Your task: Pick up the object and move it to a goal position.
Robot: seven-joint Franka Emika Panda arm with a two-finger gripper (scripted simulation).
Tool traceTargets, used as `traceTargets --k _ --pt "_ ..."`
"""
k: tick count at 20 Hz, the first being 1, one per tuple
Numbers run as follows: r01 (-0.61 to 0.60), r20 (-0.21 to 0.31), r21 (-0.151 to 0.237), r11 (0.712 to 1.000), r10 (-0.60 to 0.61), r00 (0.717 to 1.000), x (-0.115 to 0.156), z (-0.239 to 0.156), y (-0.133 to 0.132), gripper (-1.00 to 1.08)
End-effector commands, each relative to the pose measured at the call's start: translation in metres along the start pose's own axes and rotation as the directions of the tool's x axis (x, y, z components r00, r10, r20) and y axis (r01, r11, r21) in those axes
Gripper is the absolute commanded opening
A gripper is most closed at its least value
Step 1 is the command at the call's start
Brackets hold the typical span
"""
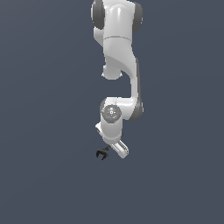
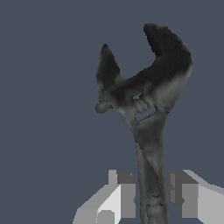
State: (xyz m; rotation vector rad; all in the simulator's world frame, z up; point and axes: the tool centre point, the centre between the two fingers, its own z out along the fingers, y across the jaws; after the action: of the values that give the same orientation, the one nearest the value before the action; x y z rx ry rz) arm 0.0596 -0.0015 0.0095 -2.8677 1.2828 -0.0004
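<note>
Black and worn grey, a small wrench-like tool (image 2: 146, 109) with a forked, claw-shaped head stands between the two pale fingers (image 2: 124, 194) of the gripper (image 2: 151, 197), its slim shaft running down between the pads in the wrist view. Each finger sits right at a side of the shaft, one apparently touching it, the other with at most a sliver of gap, so the jaws look closed on the tool rather than spread wide. Seen from the exterior view, the tool (image 1: 102, 153) is a tiny dark shape jutting from the gripper (image 1: 114, 150) toward that view's left, its forked head clear of the fingers. The white Panda arm (image 1: 119, 65) reaches down from the top of the frame, bends at a grey-capped joint and ends with the hand angled down and slightly toward the exterior view's right. A flat, even slate-blue field (image 1: 43, 175) fills the background in both views; no edge or other feature shows on it.
</note>
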Motion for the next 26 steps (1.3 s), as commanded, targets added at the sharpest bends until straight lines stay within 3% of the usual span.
traceTargets --k 1,6,11,26 --pt "0.002 0.0 0.0 1.0 -0.002 1.0 -0.001 0.002 -0.001 -1.0" --pt "0.0 0.0 0.0 1.0 0.0 1.0 -0.006 -0.002 -0.004 -1.0" --pt "0.0 0.0 0.0 1.0 0.0 1.0 -0.03 -0.008 -0.021 -1.0" --pt "0.001 0.0 0.0 1.0 -0.001 1.0 -0.166 -0.048 -0.12 -1.0"
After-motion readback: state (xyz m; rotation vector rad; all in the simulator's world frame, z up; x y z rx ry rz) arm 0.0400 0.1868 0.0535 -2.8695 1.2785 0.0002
